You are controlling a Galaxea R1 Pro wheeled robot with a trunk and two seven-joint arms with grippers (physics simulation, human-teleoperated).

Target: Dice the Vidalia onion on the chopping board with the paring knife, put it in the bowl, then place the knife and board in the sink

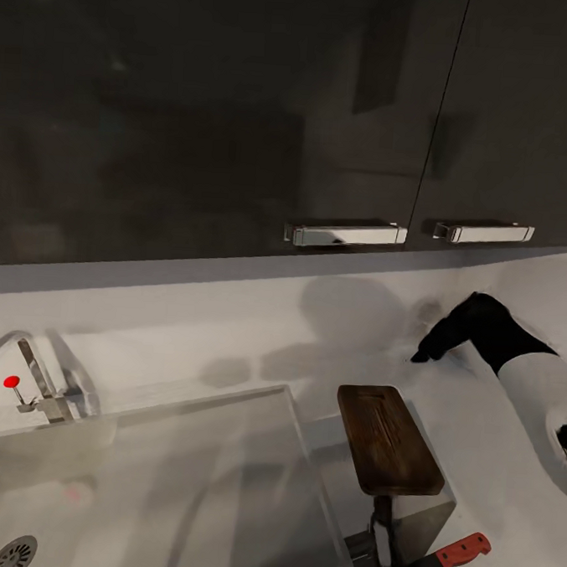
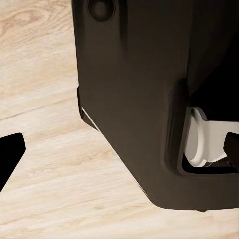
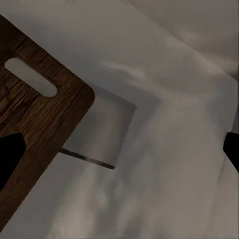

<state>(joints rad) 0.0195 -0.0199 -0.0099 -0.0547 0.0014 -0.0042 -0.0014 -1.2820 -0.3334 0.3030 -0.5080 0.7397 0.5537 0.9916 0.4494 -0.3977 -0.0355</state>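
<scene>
While my right tool [image 3: 119,149] hangs spread and empty over the bench [image 1: 491,464], the chopping board [image 1: 389,439] and paring knife [image 1: 451,556] lie beside the sink [image 1: 162,486]; dicing looks done, left tool unclear.

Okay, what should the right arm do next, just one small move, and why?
Probably shift the right gripper over the slotted end of the chopping board and lower it. Its jaws stand open and empty beside that corner, and the board is bare, so gripping it for the sink seems likely.
</scene>
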